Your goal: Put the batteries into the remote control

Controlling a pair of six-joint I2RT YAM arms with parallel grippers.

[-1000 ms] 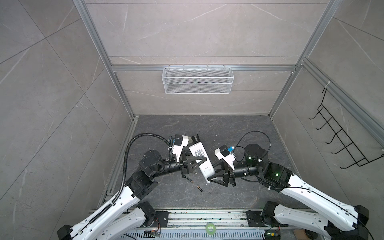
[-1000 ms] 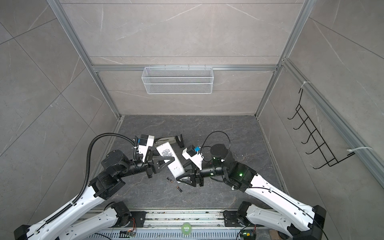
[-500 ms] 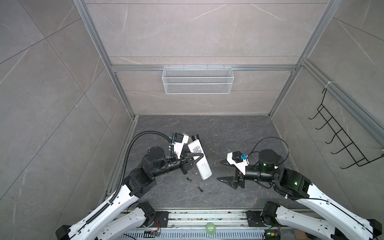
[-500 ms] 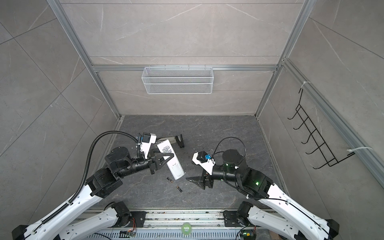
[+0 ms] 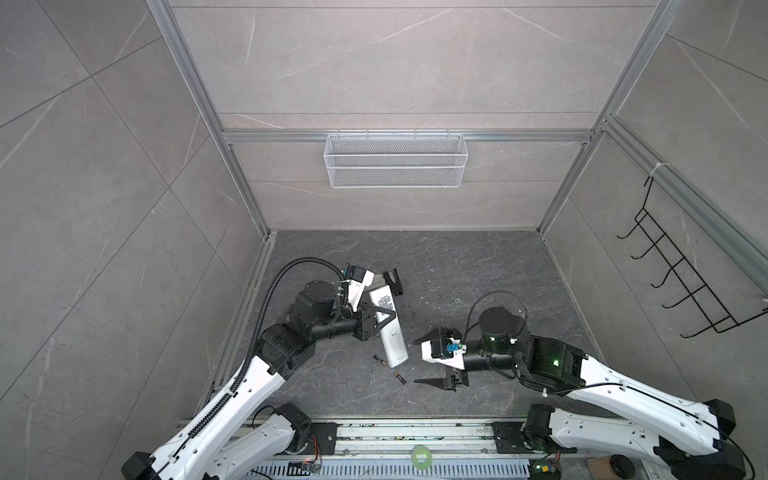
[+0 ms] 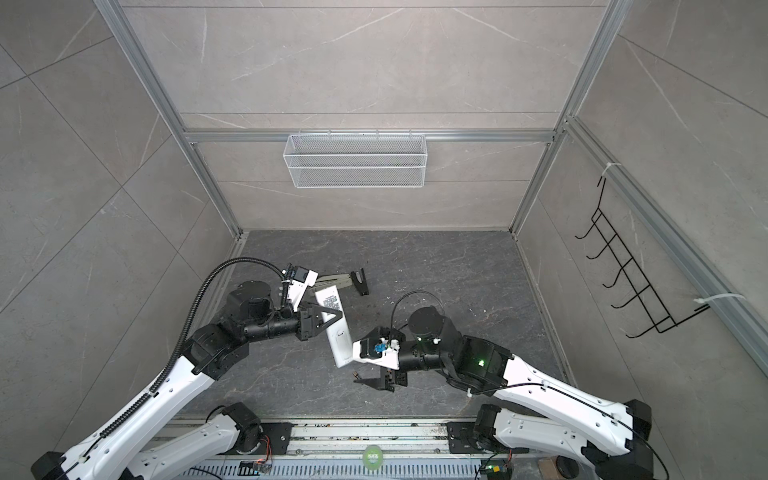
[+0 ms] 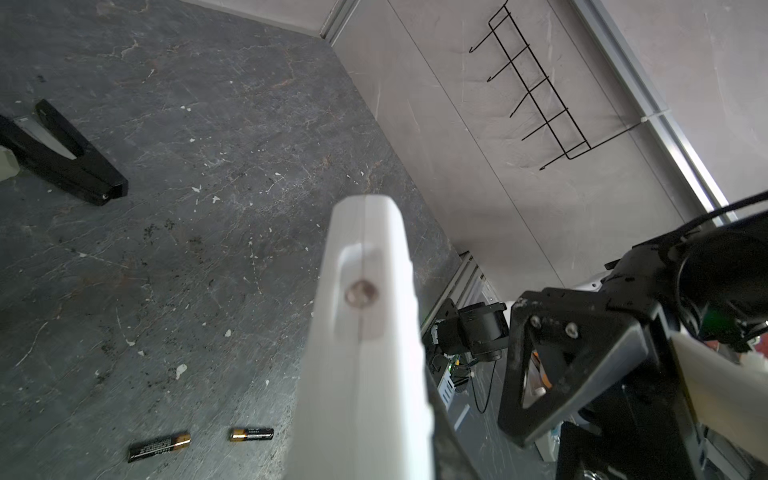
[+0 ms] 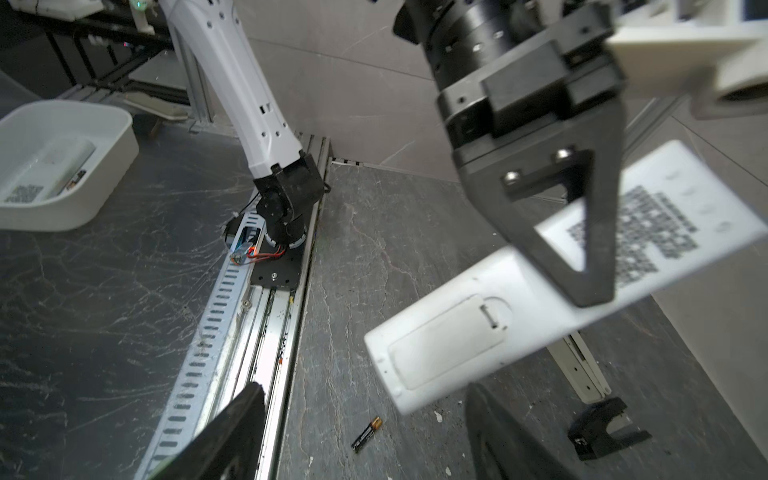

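Observation:
My left gripper (image 5: 390,316) is shut on the white remote control (image 5: 388,328), gripping it across the middle and holding it above the floor with its labelled back up. In the right wrist view the remote control (image 8: 478,332) shows its battery cover in place. Two black batteries with copper ends lie on the floor by the remote's near end, one (image 5: 379,360) close to it and one (image 5: 400,377) further forward; the left wrist view shows both (image 7: 159,446) (image 7: 251,434). My right gripper (image 5: 415,360) stands open just right of that end, holding nothing.
A beige-and-black stapler (image 5: 392,280) lies open behind the remote. A white wire basket (image 5: 395,160) hangs on the back wall and a black hook rack (image 5: 685,286) on the right wall. A metal rail (image 5: 395,432) runs along the front edge.
The right gripper left the remote, drew back to the right with its jaws opening wider, then came back toward the remote's near end. The left arm still holds the remote.

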